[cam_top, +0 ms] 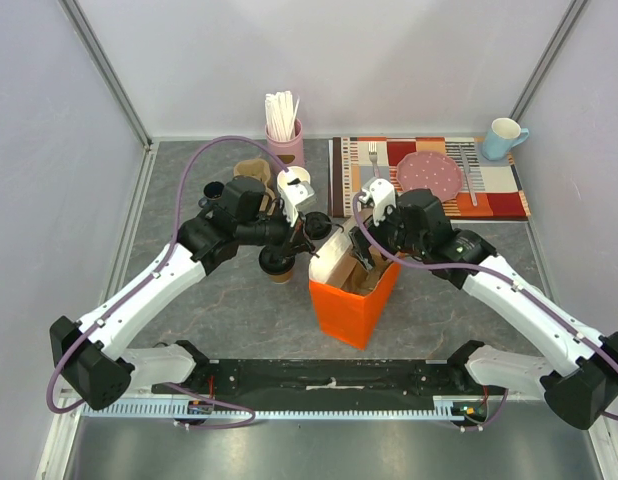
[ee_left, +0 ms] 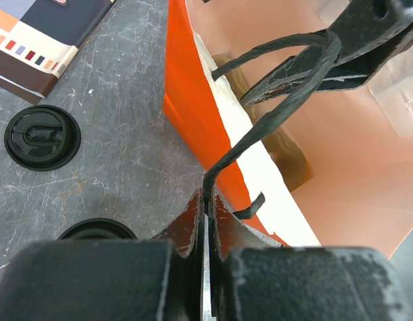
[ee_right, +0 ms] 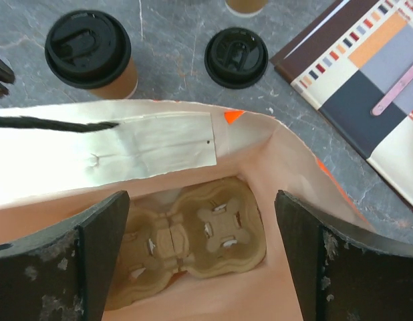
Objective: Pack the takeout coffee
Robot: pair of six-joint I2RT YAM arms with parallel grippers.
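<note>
The takeout coffee (cam_top: 277, 262), a brown paper cup with a black lid, stands on the table just left of the orange paper bag (cam_top: 354, 295). It also shows in the right wrist view (ee_right: 89, 55) beyond the bag's rim. My left gripper (ee_left: 208, 206) is shut on the bag's black twisted handle (ee_left: 273, 117) and holds it up at the bag's left rim (cam_top: 307, 232). My right gripper (ee_right: 203, 257) is open and empty over the bag's mouth (cam_top: 366, 262). A cardboard cup carrier (ee_right: 193, 237) lies at the bottom of the bag.
A loose black lid (ee_right: 236, 57) lies near the placemat (cam_top: 499, 195), which bears a pink plate (cam_top: 431, 175). A pink holder of white sticks (cam_top: 284, 135), lidless paper cups (cam_top: 251, 172), a dark blue mug (cam_top: 214, 190) and a light blue mug (cam_top: 504, 138) stand at the back.
</note>
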